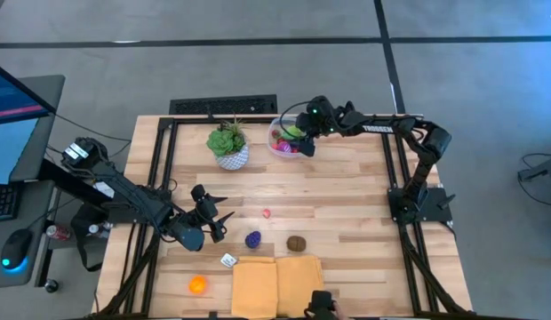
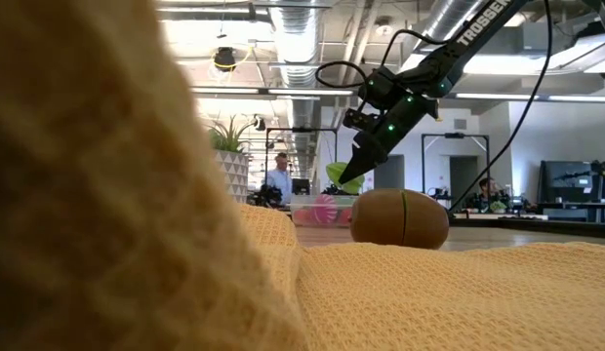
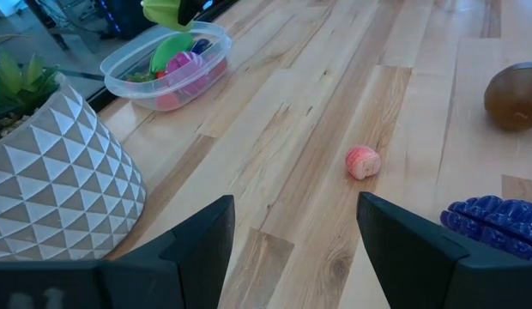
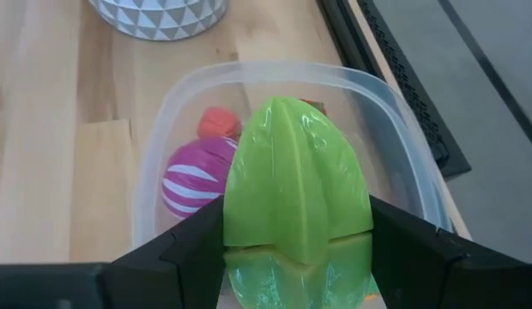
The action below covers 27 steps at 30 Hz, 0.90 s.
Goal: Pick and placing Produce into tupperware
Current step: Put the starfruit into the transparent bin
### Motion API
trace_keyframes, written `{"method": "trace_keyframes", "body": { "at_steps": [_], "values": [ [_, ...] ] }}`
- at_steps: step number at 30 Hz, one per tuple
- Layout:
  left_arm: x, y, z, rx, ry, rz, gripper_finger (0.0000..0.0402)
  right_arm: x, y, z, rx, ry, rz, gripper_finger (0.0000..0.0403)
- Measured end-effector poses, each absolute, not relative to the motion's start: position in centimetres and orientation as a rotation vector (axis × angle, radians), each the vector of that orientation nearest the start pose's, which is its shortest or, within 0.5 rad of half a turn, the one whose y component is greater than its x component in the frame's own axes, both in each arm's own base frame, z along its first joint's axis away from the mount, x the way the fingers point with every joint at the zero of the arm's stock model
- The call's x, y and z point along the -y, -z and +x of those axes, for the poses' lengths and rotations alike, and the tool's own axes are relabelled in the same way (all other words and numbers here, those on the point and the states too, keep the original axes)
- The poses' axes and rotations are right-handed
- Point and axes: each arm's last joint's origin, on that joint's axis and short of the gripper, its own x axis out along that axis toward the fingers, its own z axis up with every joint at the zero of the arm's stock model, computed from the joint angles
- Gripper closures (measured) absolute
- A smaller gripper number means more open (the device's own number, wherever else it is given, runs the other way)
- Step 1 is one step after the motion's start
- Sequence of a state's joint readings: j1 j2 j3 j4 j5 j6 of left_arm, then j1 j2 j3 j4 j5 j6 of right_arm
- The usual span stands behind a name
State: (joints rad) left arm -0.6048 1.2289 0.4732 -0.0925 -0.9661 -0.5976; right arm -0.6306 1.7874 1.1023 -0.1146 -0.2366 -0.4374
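Note:
The clear tupperware [image 1: 289, 142] stands at the table's far edge, right of the plant, with a pink-striped piece [image 4: 197, 176] and a red piece [image 4: 219, 122] of produce inside. My right gripper [image 1: 304, 133] hovers over it, shut on a ribbed light-green piece [image 4: 296, 197]. More produce lies on the bare wood nearer the front: a pink piece [image 1: 267, 213], a purple one [image 1: 252, 239], a brown one [image 1: 297, 243] and an orange one [image 1: 197, 284]. My left gripper [image 1: 209, 222] stands open at the left, just left of the purple piece, holding nothing. My right gripper pinches the green piece by its two opposite sides [image 4: 240, 232] between its two fingers. The fingers slant down from the table's right side. The piece is lifted clear, above the tupperware's open top [image 2: 317, 210].
A leafy plant in a white patterned pot [image 1: 228, 147] stands left of the tupperware. A yellow cloth [image 1: 277, 284] lies at the near edge, with a small white object [image 1: 228, 260] beside it. Bare wood stretches between the two arms. People show in the room behind.

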Motion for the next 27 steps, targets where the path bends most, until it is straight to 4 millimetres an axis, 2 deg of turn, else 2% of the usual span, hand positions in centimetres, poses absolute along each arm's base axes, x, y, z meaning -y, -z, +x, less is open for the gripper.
{"method": "trace_keyframes", "body": {
  "at_steps": [27],
  "values": [
    [9.77, -16.49, 18.35, -0.464, -0.500, 0.032, 0.0164, 20.85, -18.34, 30.66, -0.793, 0.204, -0.043, 0.0137]
  ]
}}
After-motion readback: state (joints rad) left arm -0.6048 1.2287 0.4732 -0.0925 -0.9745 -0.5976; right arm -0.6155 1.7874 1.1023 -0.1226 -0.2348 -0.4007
